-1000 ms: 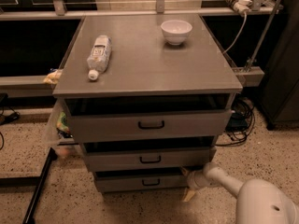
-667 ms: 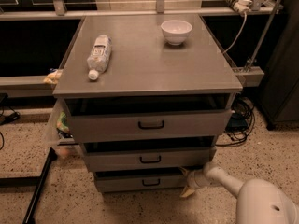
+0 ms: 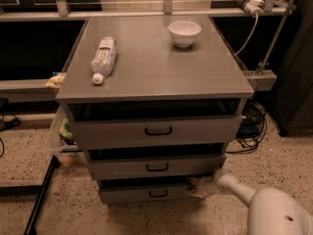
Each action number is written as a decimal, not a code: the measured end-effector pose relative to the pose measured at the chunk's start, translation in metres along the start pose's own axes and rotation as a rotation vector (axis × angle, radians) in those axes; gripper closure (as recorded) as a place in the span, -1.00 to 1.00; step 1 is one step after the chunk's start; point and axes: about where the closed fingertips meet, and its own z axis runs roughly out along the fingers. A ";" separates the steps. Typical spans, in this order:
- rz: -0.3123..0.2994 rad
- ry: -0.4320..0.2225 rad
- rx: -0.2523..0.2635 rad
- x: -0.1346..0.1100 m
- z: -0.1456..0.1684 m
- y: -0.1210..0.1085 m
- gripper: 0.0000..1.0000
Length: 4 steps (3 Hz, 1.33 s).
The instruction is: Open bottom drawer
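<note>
The bottom drawer (image 3: 132, 194) is the lowest and shallowest of three grey drawer fronts, with a small black pull handle (image 3: 157, 194). It stands slightly out, with a dark gap above its front. My gripper (image 3: 197, 187) is at the drawer's right end, to the right of the handle, level with the top of the front. My white arm (image 3: 254, 202) comes in from the lower right.
The middle drawer (image 3: 156, 166) and the top drawer (image 3: 156, 130) sit above. On the cabinet top (image 3: 156, 67) lie a plastic bottle (image 3: 104, 58) and a white bowl (image 3: 184, 33). Cables (image 3: 252, 126) lie on the floor at right. A black bar (image 3: 41, 195) runs at lower left.
My gripper has mostly closed at the bottom drawer's right end. The bottom drawer has come slightly further out.
</note>
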 end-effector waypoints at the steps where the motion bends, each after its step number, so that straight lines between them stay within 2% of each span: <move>1: 0.000 0.000 0.000 0.000 0.000 0.000 0.93; 2: 0.000 0.000 0.000 0.000 0.000 0.000 1.00; 4: 0.000 0.000 0.000 -0.006 -0.011 -0.004 1.00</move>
